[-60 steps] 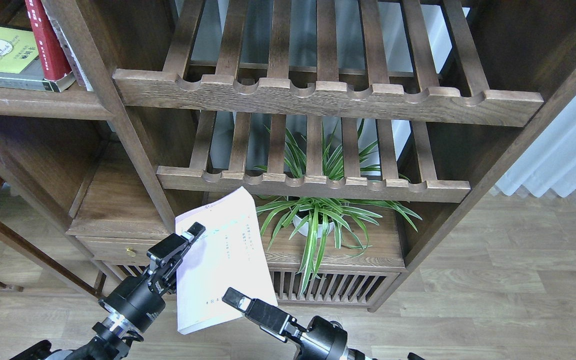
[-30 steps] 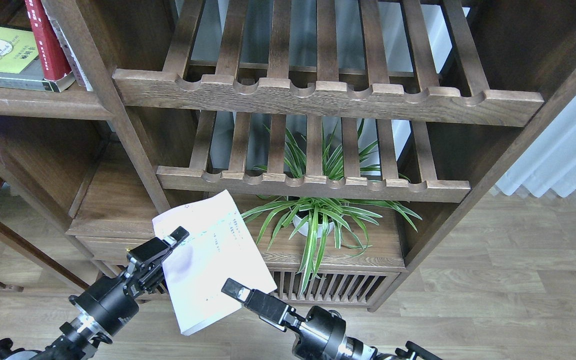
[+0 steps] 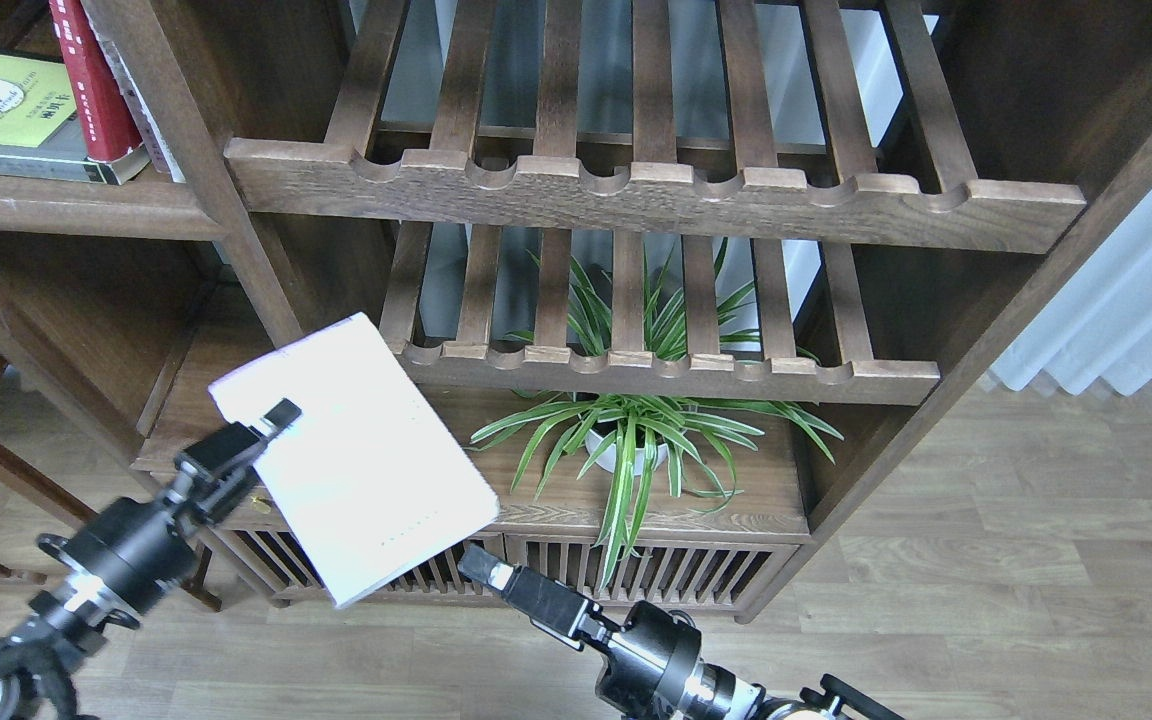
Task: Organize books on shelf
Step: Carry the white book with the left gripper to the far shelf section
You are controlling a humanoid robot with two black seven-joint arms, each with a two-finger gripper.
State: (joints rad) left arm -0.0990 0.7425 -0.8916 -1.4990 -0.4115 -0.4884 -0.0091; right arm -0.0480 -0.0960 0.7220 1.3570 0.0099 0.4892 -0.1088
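Note:
My left gripper [image 3: 271,425] is shut on the left edge of the large white book [image 3: 366,465] and holds it tilted in the air, in front of the low cabinet. Its purple strip does not show. My right gripper [image 3: 481,570] is just below the book's lower right corner, apart from it; its fingers cannot be told apart. The thick grey-black book with the lime-green panel [image 3: 6,110] lies flat on the plank shelf [image 3: 66,205] at the upper left. The red book [image 3: 91,80] stands leaning beside it.
Two slatted racks with notched front rails [image 3: 656,195] [image 3: 666,370] fill the middle. A potted spider plant [image 3: 626,440] stands on the low cabinet [image 3: 736,510] under them. A wooden upright [image 3: 226,250] divides the bays. A white curtain [image 3: 1136,320] hangs at the right.
My left gripper has carried the white book up and to the left, turning it flatter. The right gripper has come away from the book's lower edge.

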